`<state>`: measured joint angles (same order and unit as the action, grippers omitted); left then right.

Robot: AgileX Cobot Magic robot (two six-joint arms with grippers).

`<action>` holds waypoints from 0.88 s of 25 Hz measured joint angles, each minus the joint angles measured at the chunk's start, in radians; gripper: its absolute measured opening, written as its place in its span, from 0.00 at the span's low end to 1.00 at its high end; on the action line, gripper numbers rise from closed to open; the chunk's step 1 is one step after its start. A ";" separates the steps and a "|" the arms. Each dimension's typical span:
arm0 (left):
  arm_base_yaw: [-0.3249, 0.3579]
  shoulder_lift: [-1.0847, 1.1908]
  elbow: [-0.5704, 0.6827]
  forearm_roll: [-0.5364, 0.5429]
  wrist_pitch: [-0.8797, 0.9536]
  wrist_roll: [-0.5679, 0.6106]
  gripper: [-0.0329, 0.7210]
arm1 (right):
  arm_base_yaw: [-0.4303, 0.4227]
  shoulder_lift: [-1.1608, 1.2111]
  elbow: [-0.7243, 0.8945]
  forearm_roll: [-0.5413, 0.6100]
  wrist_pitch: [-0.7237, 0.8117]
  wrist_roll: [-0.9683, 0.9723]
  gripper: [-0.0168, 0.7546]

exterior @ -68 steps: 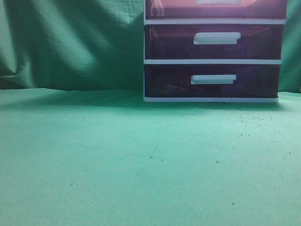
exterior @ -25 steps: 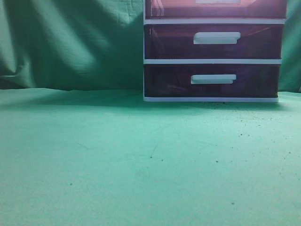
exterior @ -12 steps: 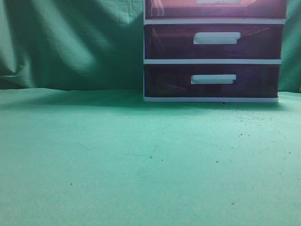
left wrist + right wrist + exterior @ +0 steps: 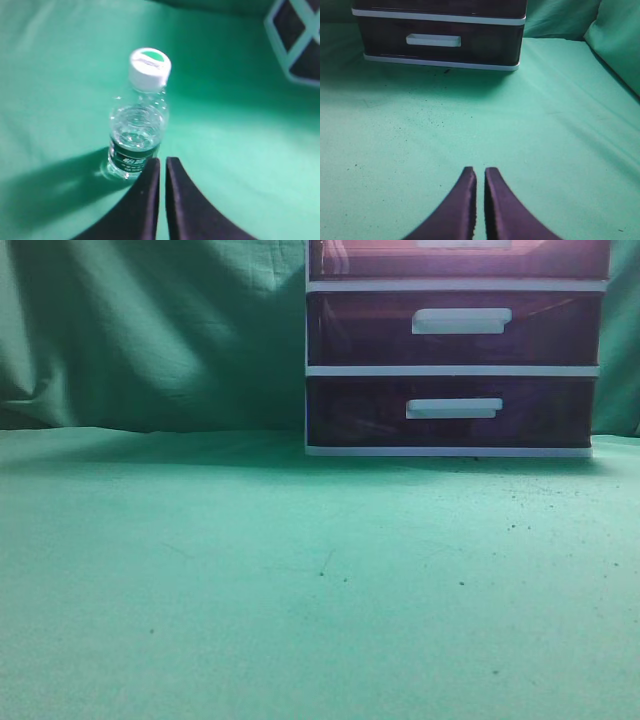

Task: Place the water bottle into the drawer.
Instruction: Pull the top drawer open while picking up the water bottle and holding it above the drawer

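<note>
Left wrist view: water bottle (image 4: 138,117) stands upright on the green cloth (image 4: 240,150), white cap (image 4: 149,67) with a green centre, dark green label low on the clear body. Left gripper (image 4: 161,161) sits just this side of the bottle's base, slightly to its right; fingers pressed nearly together with only a thin slit between them, nothing held. Fingertips look close to the label, but contact is hard to judge from this angle, probably not touching. Corner of the drawer unit (image 4: 296,37) shows top right, well apart from the bottle.

Exterior view: drawer unit (image 4: 455,350) stands at the back right of the cloth-covered table (image 4: 300,580), dark drawers all closed, white handles (image 4: 454,408). Neither bottle nor arms are in this frame.

Right wrist view: right gripper (image 4: 479,172) hangs over bare cloth, fingers nearly together, holding nothing. The bottom drawer (image 4: 440,42) lies ahead, upper left, closed.
</note>
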<state>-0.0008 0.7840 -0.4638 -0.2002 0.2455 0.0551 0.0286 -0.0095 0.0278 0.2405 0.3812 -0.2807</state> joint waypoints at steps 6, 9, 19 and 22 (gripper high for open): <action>-0.020 0.221 -0.080 0.000 0.009 0.029 0.44 | 0.000 0.000 0.000 0.000 0.000 0.000 0.08; -0.022 0.285 -0.098 -0.005 0.007 0.029 0.82 | 0.000 0.000 0.000 0.000 0.000 0.000 0.08; -0.022 0.535 -0.194 0.001 -0.062 0.022 0.89 | 0.000 0.000 0.000 0.000 0.000 0.000 0.08; -0.022 0.608 -0.215 0.035 -0.120 0.022 0.89 | 0.000 0.000 0.000 0.000 0.000 0.000 0.08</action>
<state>-0.0228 1.3919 -0.6792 -0.1654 0.1259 0.0773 0.0286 -0.0095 0.0278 0.2405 0.3812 -0.2807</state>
